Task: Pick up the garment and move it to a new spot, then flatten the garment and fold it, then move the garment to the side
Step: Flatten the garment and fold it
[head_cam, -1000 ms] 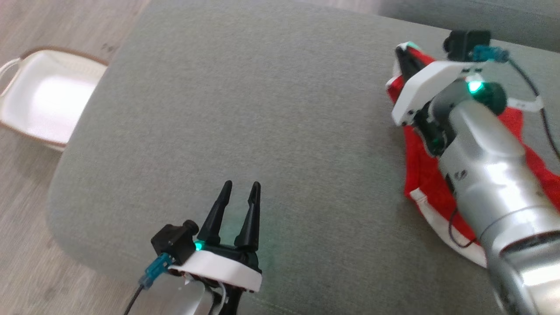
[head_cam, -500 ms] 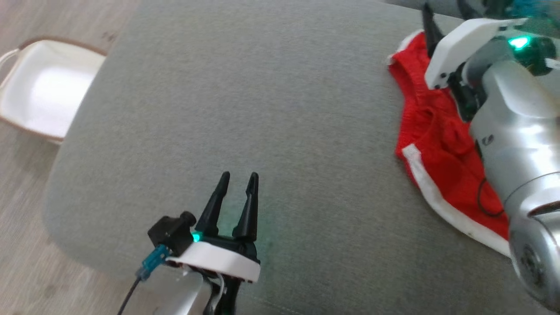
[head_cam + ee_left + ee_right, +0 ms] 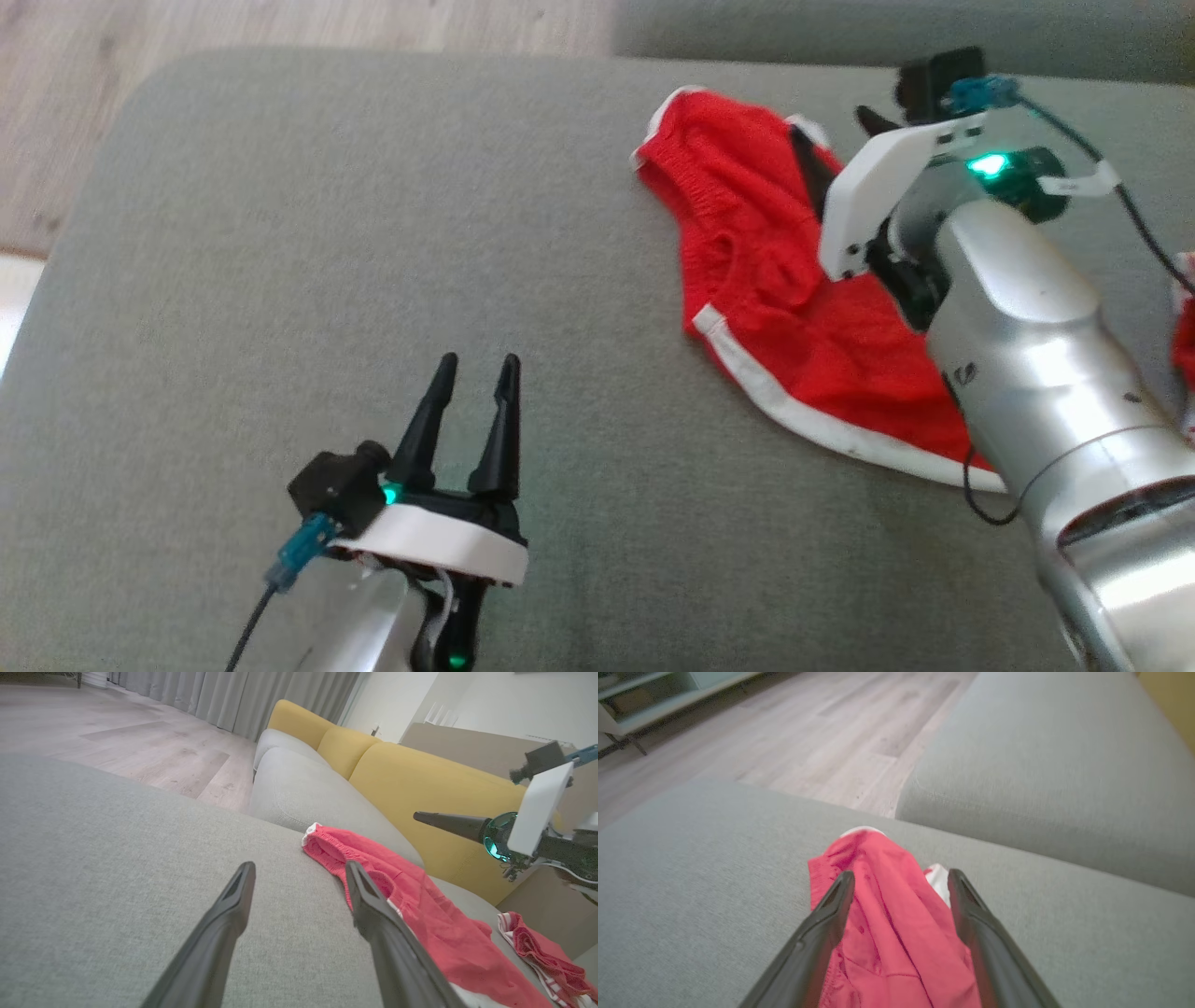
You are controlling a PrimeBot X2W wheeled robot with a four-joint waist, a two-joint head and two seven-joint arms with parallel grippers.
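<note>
The garment (image 3: 794, 317) is a red pair of shorts with white trim, lying crumpled on the right half of the grey cushion (image 3: 373, 243). My right gripper (image 3: 834, 131) hangs open just above its far end, and nothing is held between its fingers. In the right wrist view the garment (image 3: 887, 914) lies below the spread right gripper (image 3: 901, 874). My left gripper (image 3: 479, 362) stands open and empty over bare cushion, to the left of the garment. The left wrist view shows the left gripper (image 3: 300, 865), the garment (image 3: 420, 910) to its right, and one right finger (image 3: 444, 822) above it.
A second red and white cloth (image 3: 537, 947) lies at the cushion's right end (image 3: 1184, 345). Beyond the cushion are a grey sofa seat (image 3: 1064, 765) and a yellow backrest (image 3: 420, 784). Wooden floor (image 3: 280, 23) borders the far and left edges.
My right gripper has opened, let go of the garment and risen off it. The head camera has turned right, so the white basket has almost left the picture. The left gripper stays open.
</note>
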